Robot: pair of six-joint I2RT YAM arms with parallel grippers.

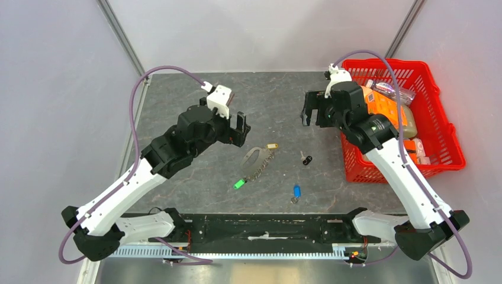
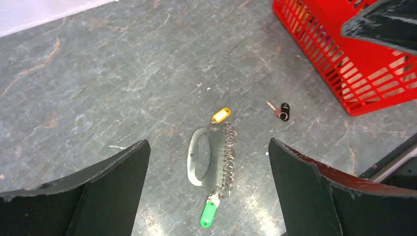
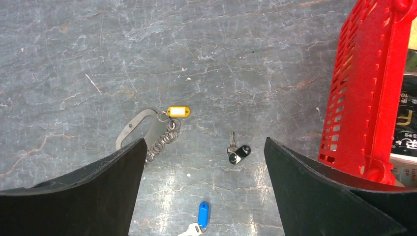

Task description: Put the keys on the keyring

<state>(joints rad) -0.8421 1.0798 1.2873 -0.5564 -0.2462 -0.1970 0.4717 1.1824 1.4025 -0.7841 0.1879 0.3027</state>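
The keyring (image 1: 253,158) lies flat mid-table, a silver loop with a coiled chain ending in a green tag (image 1: 238,184). A yellow tag (image 1: 272,145) sits at the chain's far end; no blade shows on it. To its right lie a black-capped key (image 1: 306,159) and, nearer the bases, a blue-capped key (image 1: 296,191). My left gripper (image 1: 240,127) hovers open, up and left of the keyring (image 2: 199,157). Open too, my right gripper (image 1: 311,109) hangs above and beyond the black key (image 3: 238,152) and the blue key (image 3: 203,215). Neither gripper holds anything.
A red plastic basket (image 1: 438,154) with packaged items stands at the right side of the dark stone-patterned mat, close behind the right arm. Its wall shows in the right wrist view (image 3: 364,98). A black rail runs along the near edge (image 1: 266,228).
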